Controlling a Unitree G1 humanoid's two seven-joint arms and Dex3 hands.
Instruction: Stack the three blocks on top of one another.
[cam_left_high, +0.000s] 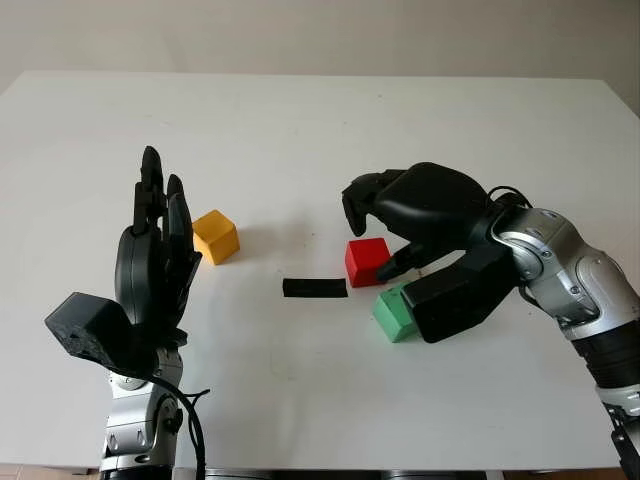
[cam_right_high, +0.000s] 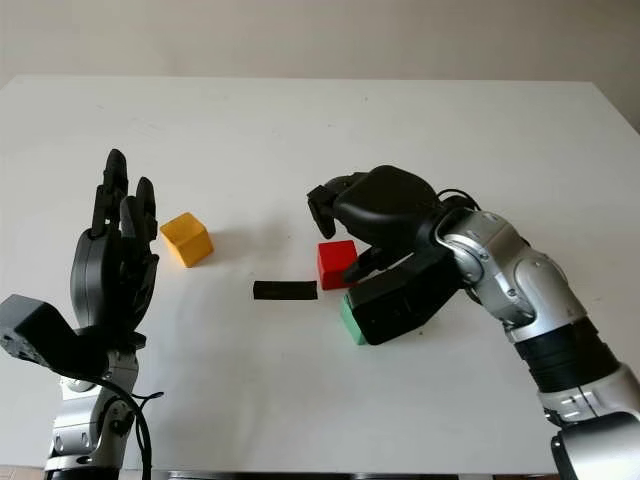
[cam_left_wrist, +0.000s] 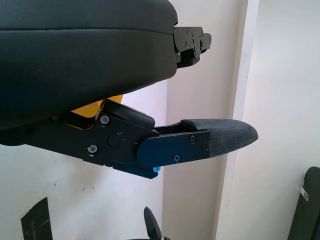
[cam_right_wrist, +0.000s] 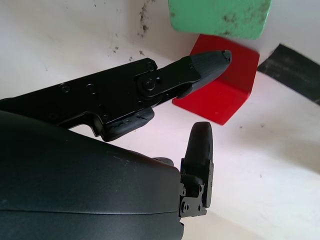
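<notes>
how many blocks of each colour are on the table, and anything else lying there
yellow block: 1
red block: 1
green block: 1
black tape strip: 1
total: 4 things on the white table, 3 of them blocks, none stacked yet

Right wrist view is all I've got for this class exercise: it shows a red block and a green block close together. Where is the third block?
Observer: The yellow block sits on the table, well apart from the other two, on the left hand's side.
Operator: Is the left hand holding it?
Observer: No. The left hand is open and raised upright next to it.
Operator: Is anything stacked yet?
Observer: No. The red block and the green block both stand on the table side by side, the green one nearer the robot. The right hand arches over the red block.
</notes>
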